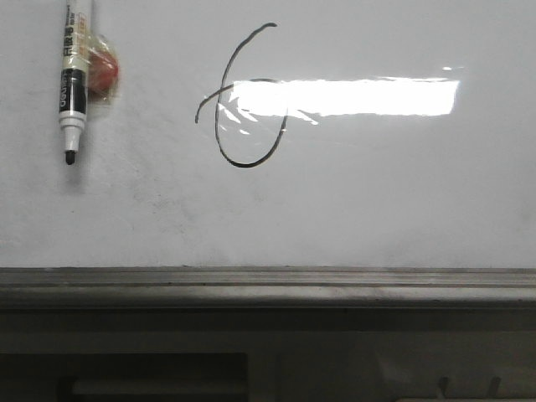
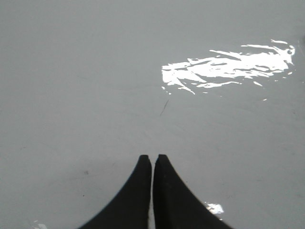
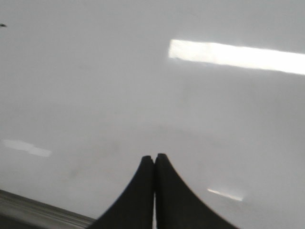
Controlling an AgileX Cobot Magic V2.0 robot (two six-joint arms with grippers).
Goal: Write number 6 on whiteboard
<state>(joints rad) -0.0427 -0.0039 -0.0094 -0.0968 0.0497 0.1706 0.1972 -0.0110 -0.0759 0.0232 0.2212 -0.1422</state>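
The number 6 [image 1: 243, 100] is on the whiteboard [image 1: 377, 201], left of centre, with its loop closed low, its tall stroke curling up to the right and a small tail sticking out left. A bright light reflection [image 1: 343, 96] cuts across the loop, so part of the line washes out. I judge the writing done.

The marker [image 1: 73, 79] sits well left of the digit, tip down and uncapped, next to a red blob [image 1: 105, 71] that is probably a magnet clip. I can't confirm what holds it there.

My left gripper [image 2: 152, 157] has its tips pressed together with nothing between them, facing bare board. My right gripper [image 3: 154, 156] is the same, tips touching and empty, with the grey rail [image 3: 43, 212] at the corner of that view. Neither arm shows in the front view, so both are clear of the digit and can't smudge the ink.
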